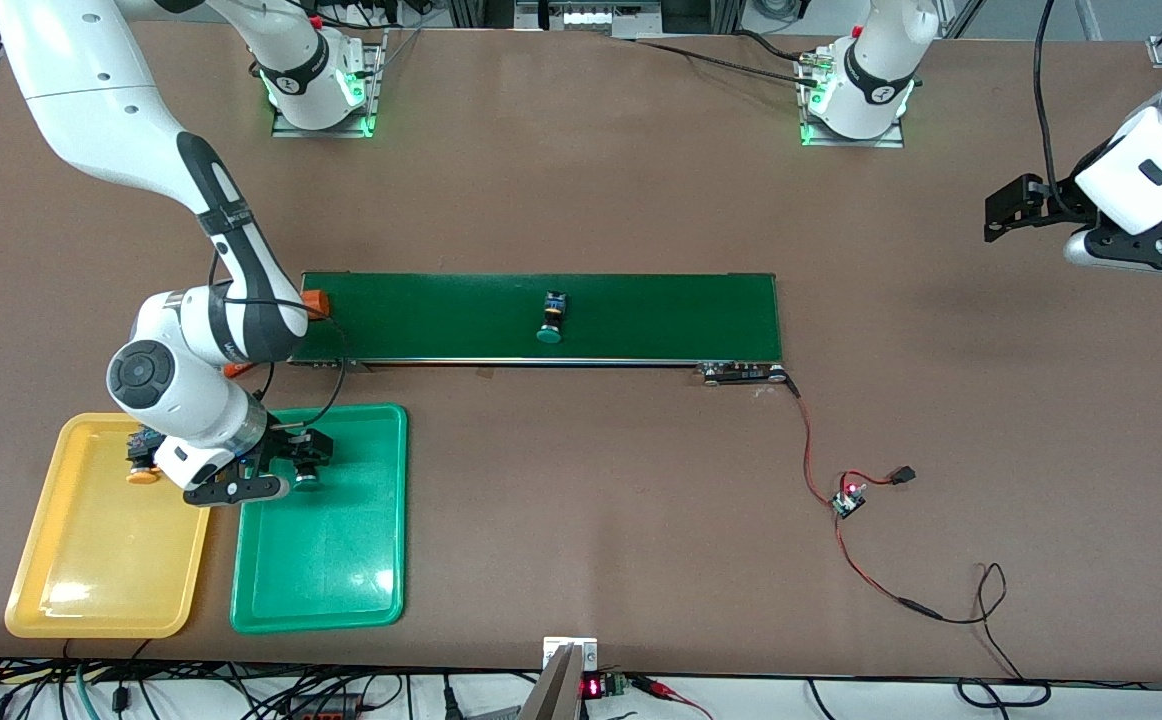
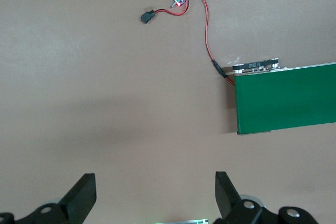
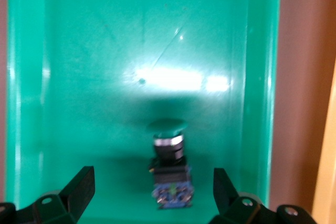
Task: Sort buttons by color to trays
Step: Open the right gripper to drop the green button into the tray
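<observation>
From high across the table we are looking down at both bases and the conveyor belt (image 1: 541, 318). On the left wrist we are facing down at that belt's end and bare table (image 2: 105, 103); on the right wrist we are looking closely into the green tray (image 3: 94, 51), shared with the front view.

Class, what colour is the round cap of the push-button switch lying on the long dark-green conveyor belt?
Green. The push-button switch on the conveyor belt shows best in the front view.

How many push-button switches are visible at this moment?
3. One green-capped button lies on the conveyor belt; another green-capped one lies in the green tray; an orange-capped one lies in the yellow tray. The right arm may hide more.
</observation>
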Robot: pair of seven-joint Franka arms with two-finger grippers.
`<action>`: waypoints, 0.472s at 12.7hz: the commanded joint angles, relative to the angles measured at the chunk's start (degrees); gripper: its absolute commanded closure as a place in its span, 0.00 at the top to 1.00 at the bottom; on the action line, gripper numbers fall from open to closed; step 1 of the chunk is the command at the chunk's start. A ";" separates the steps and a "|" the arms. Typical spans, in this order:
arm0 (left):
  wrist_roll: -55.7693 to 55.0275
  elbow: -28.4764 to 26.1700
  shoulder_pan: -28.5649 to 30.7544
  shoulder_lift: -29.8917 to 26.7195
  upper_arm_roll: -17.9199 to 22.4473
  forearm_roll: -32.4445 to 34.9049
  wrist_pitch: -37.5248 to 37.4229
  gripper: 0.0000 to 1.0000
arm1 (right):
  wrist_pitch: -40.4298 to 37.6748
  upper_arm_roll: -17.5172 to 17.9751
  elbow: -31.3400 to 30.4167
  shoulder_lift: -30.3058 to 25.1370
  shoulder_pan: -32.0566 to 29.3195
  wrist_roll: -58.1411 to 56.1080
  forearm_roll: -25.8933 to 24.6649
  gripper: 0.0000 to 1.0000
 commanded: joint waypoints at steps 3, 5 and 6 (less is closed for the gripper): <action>-0.13 1.97 0.05 0.99 0.10 -0.63 -1.49 1.00 | -1.36 3.59 -17.07 -16.16 5.17 15.63 0.40 1.00; -0.13 1.97 0.05 0.99 0.10 -0.71 -1.49 1.00 | -4.52 8.85 -18.51 -19.26 5.44 22.49 0.31 1.00; -0.13 1.97 0.05 0.99 0.18 -0.71 -1.49 1.00 | -4.97 11.23 -18.51 -19.44 5.52 24.18 0.31 1.00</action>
